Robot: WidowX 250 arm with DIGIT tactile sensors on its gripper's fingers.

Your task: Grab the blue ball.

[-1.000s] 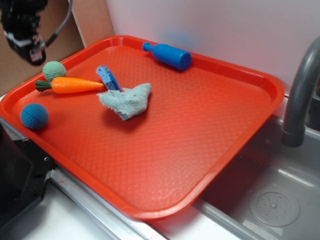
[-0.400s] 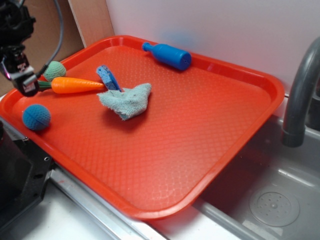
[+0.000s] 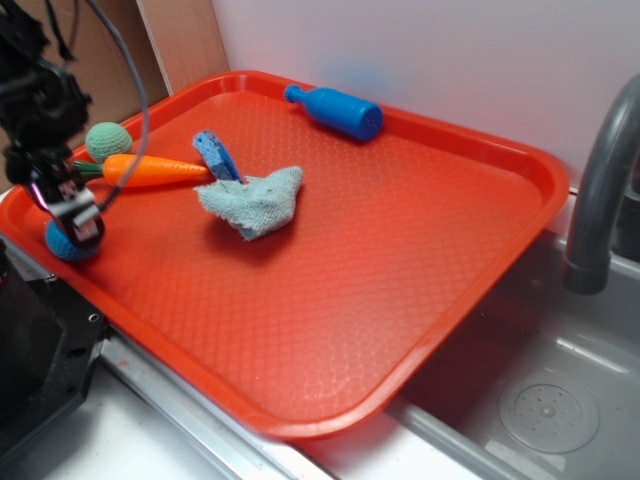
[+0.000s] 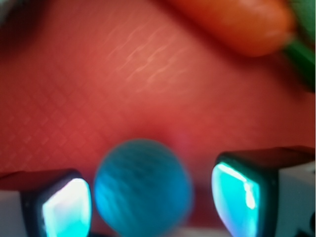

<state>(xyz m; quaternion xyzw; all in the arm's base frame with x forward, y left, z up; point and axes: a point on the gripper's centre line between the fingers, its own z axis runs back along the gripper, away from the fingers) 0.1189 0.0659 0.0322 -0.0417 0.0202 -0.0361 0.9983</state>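
The blue ball (image 3: 57,244) lies on the orange tray (image 3: 400,300) near its left edge, partly hidden by my gripper (image 3: 76,218), which hangs just over it. In the wrist view the blue ball (image 4: 143,185) sits between my two fingertips (image 4: 66,207), close to the left one and with a gap to the right one. The jaws stand open around the ball and neither visibly presses on it. My gripper (image 4: 150,197) is low over the tray.
An orange toy carrot (image 3: 155,171) and a pale green ball (image 3: 108,140) lie just behind the blue ball. A teal cloth (image 3: 255,200) lies mid-tray beside a small blue item (image 3: 215,153). A blue bottle (image 3: 335,110) lies at the back. A faucet (image 3: 600,190) stands right.
My gripper has come down from the upper left and forward, and now sits over the blue ball. The ball and other items have not moved.
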